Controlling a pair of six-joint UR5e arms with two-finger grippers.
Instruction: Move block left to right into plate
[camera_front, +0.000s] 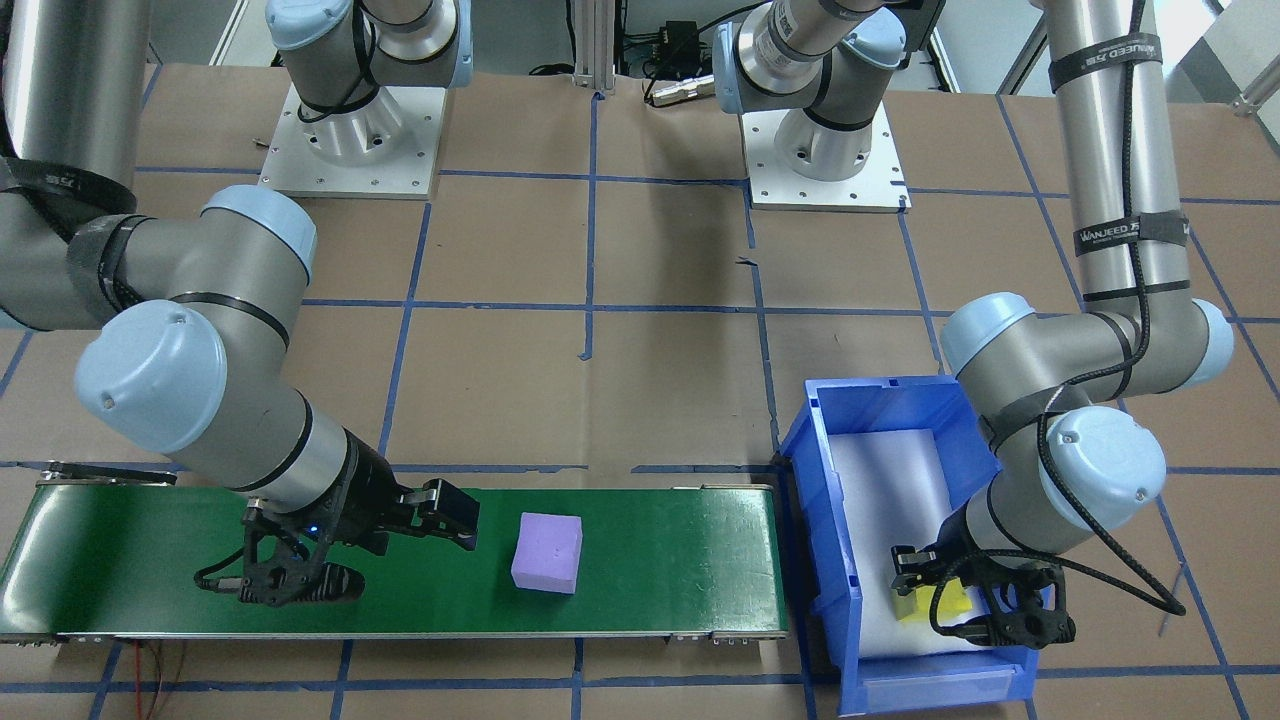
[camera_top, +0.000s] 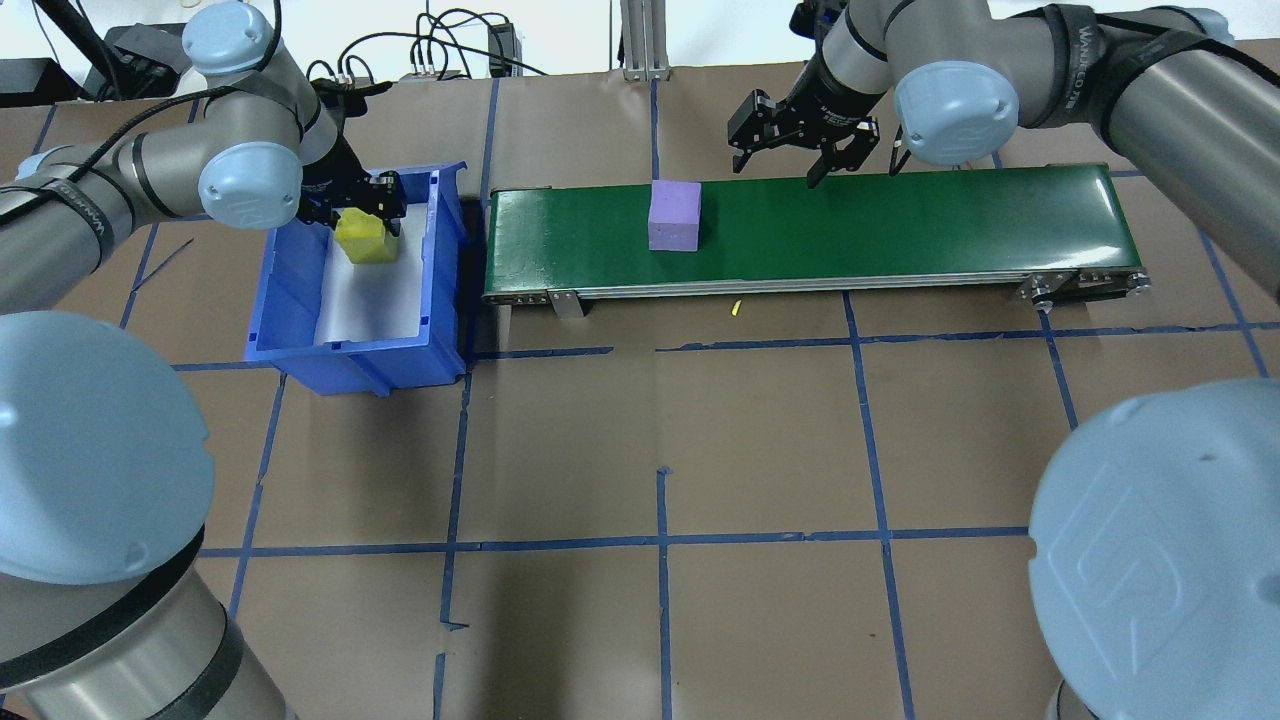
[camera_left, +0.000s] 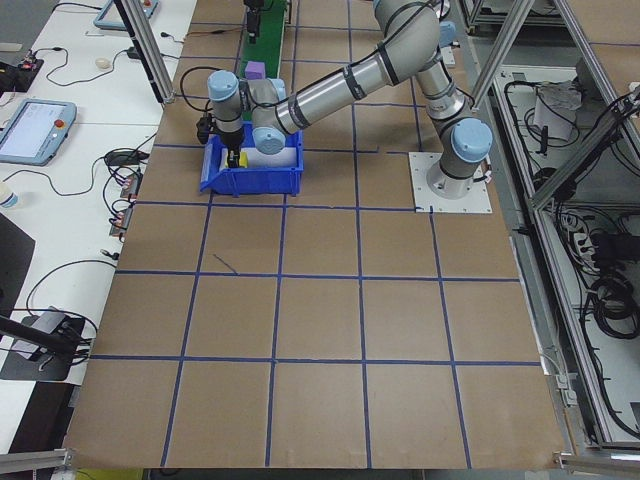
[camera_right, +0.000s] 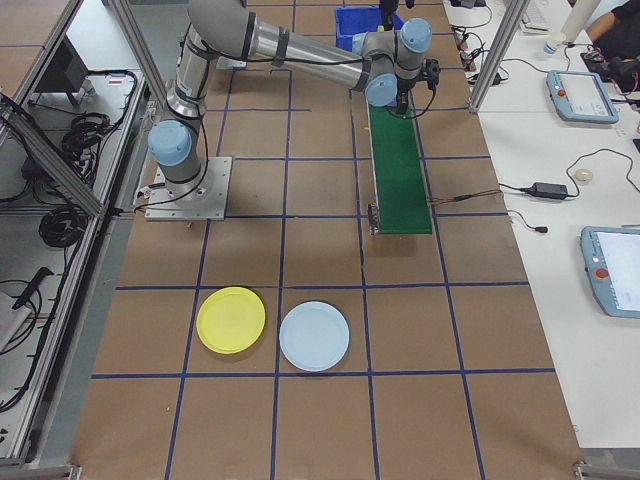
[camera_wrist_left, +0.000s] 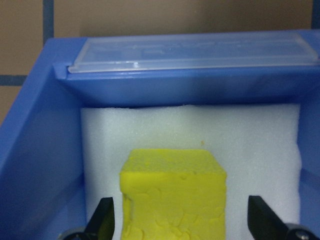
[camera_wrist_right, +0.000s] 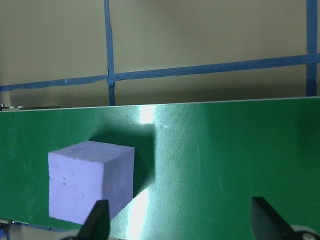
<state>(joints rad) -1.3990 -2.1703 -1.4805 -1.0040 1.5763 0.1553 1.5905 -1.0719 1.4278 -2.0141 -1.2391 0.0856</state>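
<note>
Exterior right view shows the yellow plate (camera_right: 231, 320) on the brown table (camera_right: 320, 400), close to that camera and well apart from the arms, and I see no block on it, so the job looks far from done. Farther off, the right gripper (camera_top: 800, 152) hangs wide apart over the green belt (camera_top: 900, 220), near the soft purple block (camera_top: 673, 214). Farthest off, the left gripper (camera_wrist_left: 182, 220) is spread around the crumbly yellow block (camera_wrist_left: 172, 200) in the blue bin (camera_top: 300, 300), not squeezing it.

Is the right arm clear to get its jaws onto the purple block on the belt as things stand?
Probably yes: the right gripper is open beside the purple block, which sits alone on the green conveyor belt, nothing between them.
</note>
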